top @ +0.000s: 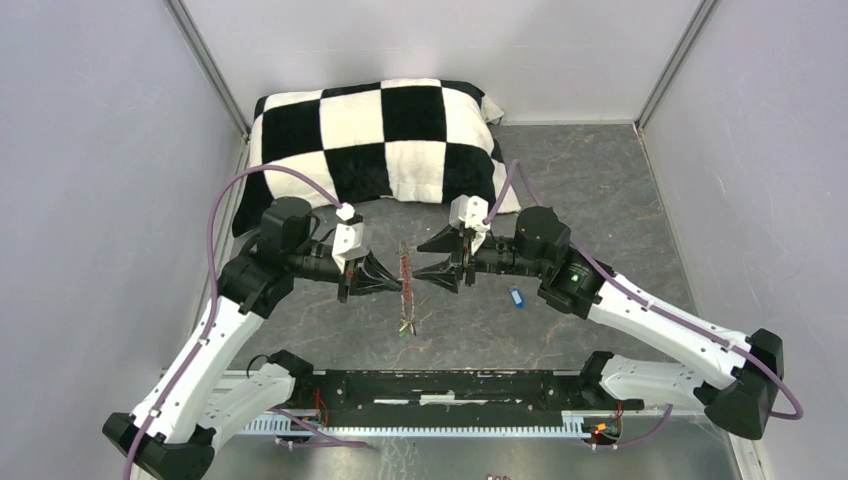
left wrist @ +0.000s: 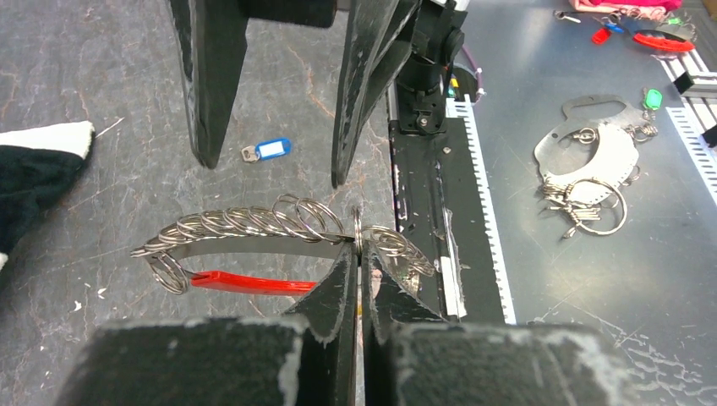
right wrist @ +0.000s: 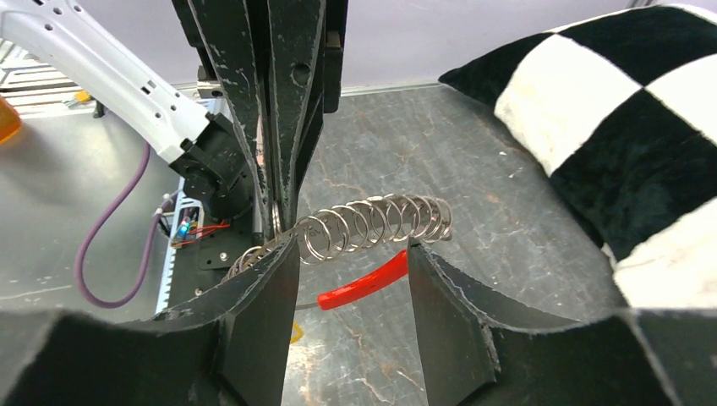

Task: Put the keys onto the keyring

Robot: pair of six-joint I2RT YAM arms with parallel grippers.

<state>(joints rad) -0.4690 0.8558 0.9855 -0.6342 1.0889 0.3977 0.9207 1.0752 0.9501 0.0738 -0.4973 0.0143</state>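
Left wrist cam gives us the clearest look. The left tool (left wrist: 359, 262) is pinched together on one ring of the keyring (left wrist: 254, 224), which is a row of silvery split rings with a red strip (left wrist: 249, 283) just under it. We see the right tool (right wrist: 353, 254) with its fingers apart, straddling the same row from the other side without closing on it. One blue-tagged key (left wrist: 266, 150) lies flat on the table (left wrist: 101, 68), well apart from the rings.
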